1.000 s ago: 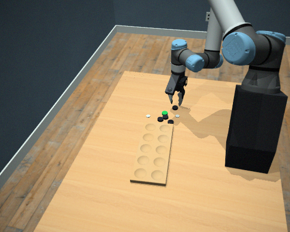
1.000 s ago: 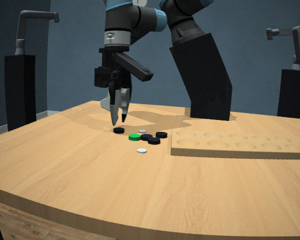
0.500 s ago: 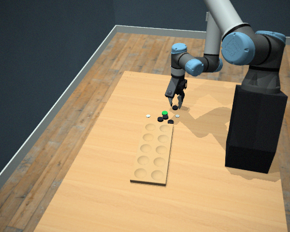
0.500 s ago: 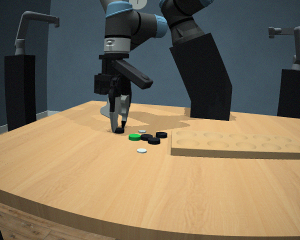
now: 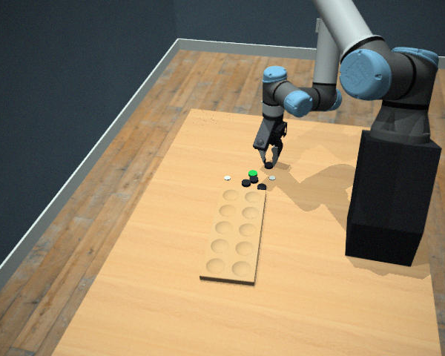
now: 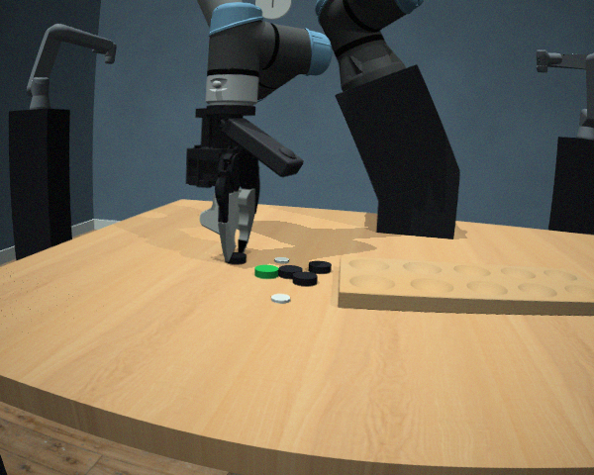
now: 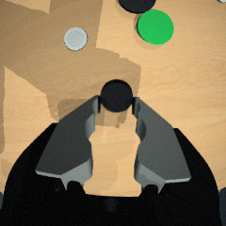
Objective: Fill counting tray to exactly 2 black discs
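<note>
My gripper [image 5: 269, 164] is down at the table top, shut on a black disc [image 7: 117, 96] that sits between the fingertips; the same disc shows in the exterior view [image 6: 237, 258]. Three more black discs [image 5: 245, 183] [image 5: 254, 179] [image 5: 261, 186] lie close together just beyond the far end of the wooden counting tray [image 5: 235, 236]. The tray also shows in the exterior view [image 6: 471, 291]. All of its round pockets are empty.
A green disc [image 5: 252, 173] lies beside the black ones, and it shows in the wrist view [image 7: 155, 26]. Two white discs [image 5: 227, 177] [image 5: 271, 177] lie to either side of the cluster. The arm's dark pedestal [image 5: 391, 195] stands at the table's right.
</note>
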`<state>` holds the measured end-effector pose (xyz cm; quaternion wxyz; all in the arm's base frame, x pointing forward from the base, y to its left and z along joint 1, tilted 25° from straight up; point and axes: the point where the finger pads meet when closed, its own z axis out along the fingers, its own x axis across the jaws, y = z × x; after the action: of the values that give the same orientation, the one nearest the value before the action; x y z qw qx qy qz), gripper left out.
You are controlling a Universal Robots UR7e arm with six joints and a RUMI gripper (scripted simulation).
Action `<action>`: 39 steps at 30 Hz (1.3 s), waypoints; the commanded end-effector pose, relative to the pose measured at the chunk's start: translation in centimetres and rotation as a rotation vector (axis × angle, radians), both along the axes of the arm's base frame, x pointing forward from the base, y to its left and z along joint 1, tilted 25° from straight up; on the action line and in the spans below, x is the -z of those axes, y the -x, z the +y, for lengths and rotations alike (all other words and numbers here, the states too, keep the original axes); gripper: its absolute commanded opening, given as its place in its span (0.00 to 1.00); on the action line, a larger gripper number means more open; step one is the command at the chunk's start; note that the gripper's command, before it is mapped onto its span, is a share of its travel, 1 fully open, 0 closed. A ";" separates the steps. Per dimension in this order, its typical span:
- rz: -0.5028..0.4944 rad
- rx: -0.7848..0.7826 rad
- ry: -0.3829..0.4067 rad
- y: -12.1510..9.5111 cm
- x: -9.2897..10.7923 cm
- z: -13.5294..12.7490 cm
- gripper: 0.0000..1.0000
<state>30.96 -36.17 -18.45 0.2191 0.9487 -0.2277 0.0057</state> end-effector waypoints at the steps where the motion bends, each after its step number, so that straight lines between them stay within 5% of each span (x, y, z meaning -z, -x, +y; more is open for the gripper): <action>1: -0.001 -0.001 0.001 -0.1 0.0 -0.1 0.00; 29: -0.002 -0.001 0.001 -0.1 -0.1 -0.1 0.00; 39: 0.000 -0.002 0.000 -0.2 -1.7 0.8 0.00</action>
<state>31.09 -36.02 -17.93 0.2193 0.9488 -0.2274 0.0063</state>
